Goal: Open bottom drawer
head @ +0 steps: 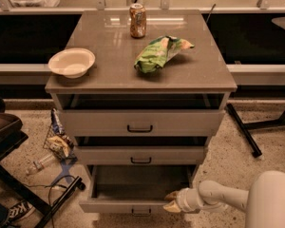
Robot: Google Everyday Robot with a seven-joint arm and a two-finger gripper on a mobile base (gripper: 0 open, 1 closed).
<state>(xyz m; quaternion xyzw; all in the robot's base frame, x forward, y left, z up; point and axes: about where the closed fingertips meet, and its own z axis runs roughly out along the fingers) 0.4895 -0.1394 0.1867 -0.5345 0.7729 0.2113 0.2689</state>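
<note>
The bottom drawer [128, 206] is the lowest of three grey-beige drawers and stands pulled out, its dark inside showing. Its small black bar handle [141, 211] sits at the centre of the low front panel. My gripper [171, 201] reaches in from the right on a white arm. Its fingertips lie at the right end of the drawer's front panel, one above the top edge and one lower in front. The middle drawer [140, 155] and the top drawer [140, 122] are each pulled out a little.
On the cabinet top stand a white bowl [71, 62], a soda can [137, 20] and a green chip bag [159, 52]. Litter and a bottle [57, 144] lie on the floor at left, beside a dark cart frame [19, 184]. A black table leg [243, 129] crosses the floor at right.
</note>
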